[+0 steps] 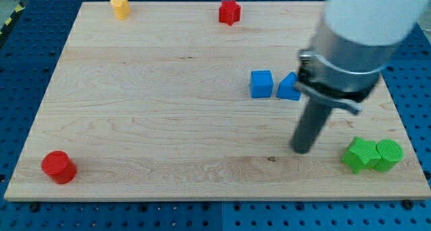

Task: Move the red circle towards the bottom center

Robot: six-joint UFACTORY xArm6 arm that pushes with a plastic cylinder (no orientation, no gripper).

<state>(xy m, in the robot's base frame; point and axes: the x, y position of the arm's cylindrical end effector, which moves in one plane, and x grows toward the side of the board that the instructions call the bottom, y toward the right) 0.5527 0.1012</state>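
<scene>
The red circle (58, 167) sits near the board's bottom left corner. My tip (301, 150) rests on the board at the view's lower right, far to the right of the red circle. It is just below the blue triangle (290, 87) and to the left of the green star (359, 155). The tip touches no block.
A blue cube (261, 83) stands next to the blue triangle. A green circle (388, 154) touches the green star at the bottom right. A red star (229, 12) and a yellow block (120, 7) lie along the top edge of the wooden board (168, 116).
</scene>
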